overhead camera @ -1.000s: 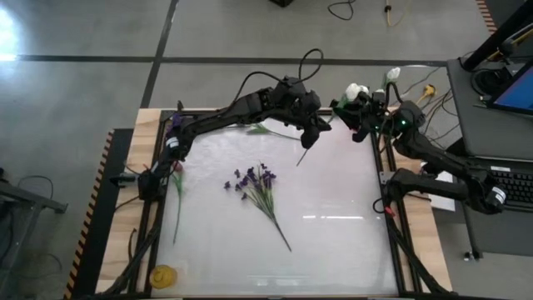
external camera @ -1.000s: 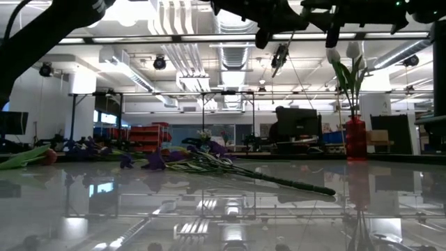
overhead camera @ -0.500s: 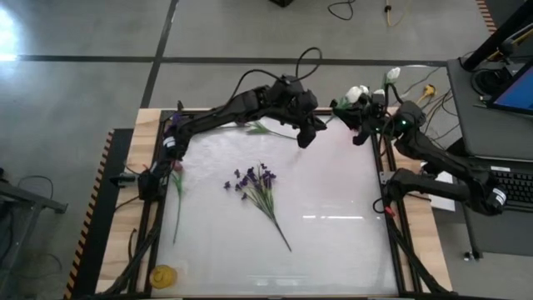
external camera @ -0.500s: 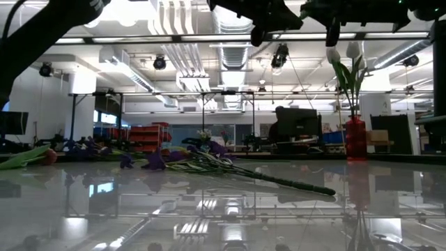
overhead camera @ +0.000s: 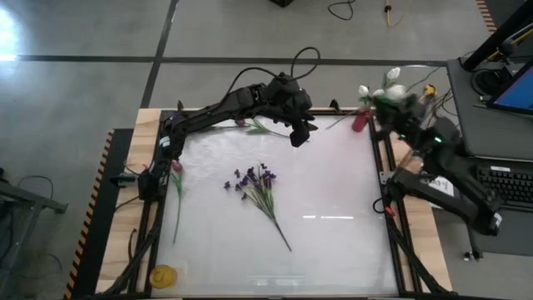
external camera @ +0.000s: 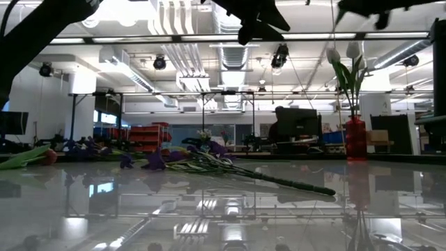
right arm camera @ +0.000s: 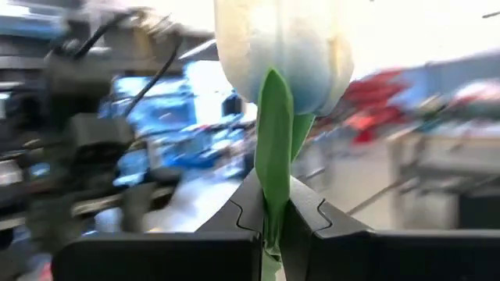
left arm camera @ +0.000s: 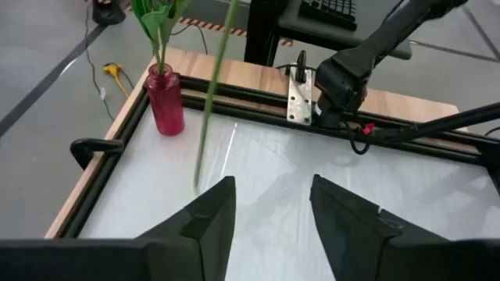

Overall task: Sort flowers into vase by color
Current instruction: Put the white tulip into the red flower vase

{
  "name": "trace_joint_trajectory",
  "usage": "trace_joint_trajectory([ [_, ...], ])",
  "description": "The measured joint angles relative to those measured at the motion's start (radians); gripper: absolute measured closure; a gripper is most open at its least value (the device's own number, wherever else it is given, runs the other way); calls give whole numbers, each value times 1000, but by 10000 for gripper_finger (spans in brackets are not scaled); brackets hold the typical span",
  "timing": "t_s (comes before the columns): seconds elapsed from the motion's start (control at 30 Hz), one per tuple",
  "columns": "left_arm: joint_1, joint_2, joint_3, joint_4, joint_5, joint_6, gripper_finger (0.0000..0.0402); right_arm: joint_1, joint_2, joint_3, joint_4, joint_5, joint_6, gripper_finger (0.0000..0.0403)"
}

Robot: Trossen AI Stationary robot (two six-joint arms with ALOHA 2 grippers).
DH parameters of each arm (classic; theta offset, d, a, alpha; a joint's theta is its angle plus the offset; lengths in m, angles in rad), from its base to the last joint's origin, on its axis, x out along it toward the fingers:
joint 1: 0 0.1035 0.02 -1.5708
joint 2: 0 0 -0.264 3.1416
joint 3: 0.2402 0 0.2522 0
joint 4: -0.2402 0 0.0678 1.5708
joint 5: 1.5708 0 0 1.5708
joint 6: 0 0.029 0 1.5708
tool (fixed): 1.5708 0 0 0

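My right gripper (right arm camera: 273, 215) is at the far right corner, shut on a white tulip (right arm camera: 281, 47). The tulip's long green stem (left arm camera: 209, 101) hangs down beside the red vase (left arm camera: 166, 105), which holds other white tulips (external camera: 354, 50). My left gripper (left arm camera: 269, 211) hovers open over the far middle of the table (overhead camera: 300, 133), a little short of that stem and touching nothing. A purple bunch (overhead camera: 258, 187) lies flat mid-table. A pink-red bud on its stem (overhead camera: 176, 192) lies by the left rail. My right gripper pinches the tulip between its two fingers at the stem and leaf just under the bud (right arm camera: 273, 191). The bud stands out past the fingertips. The flower is lifted off the table, the rest of its stem (left arm camera: 205, 133) trailing down near the vase.
More stems (overhead camera: 262, 127) and purple flowers (overhead camera: 176, 121) lie along the far and left rails. A yellow roll (overhead camera: 162, 273) sits at the near left corner. A black frame rail (left arm camera: 234, 97) borders the table. The white table middle (overhead camera: 333, 208) is bare but for the purple bunch.
The tulip stem that hung under my left gripper now trails beside the vase, away from it. My left gripper has let it go and drawn slightly toward the table's left. My right gripper has swung toward the table's right edge with the tulip, rolling as it went.
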Motion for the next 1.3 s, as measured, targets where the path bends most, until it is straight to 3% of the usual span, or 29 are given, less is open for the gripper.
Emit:
trace_joint_trajectory([
  [0.2,2,0,0,1,-1,11,233,0,-143,4,-84,180,-159,391],
  [0.4,2,0,0,12,-1,11,232,0,-214,1,-216,248,-244,391],
  [0.53,2,0,-1,17,-1,11,232,0,-213,-1,-290,299,-270,391],
  [0.67,2,0,-1,16,0,8,232,0,-206,-1,-293,408,-333,391],
  [0.83,2,0,-2,16,0,3,232,0,-193,-1,-285,466,-351,391],
  [1.3,2,0,-2,27,0,3,232,-1,-60,-38,-80,517,-451,391],
])
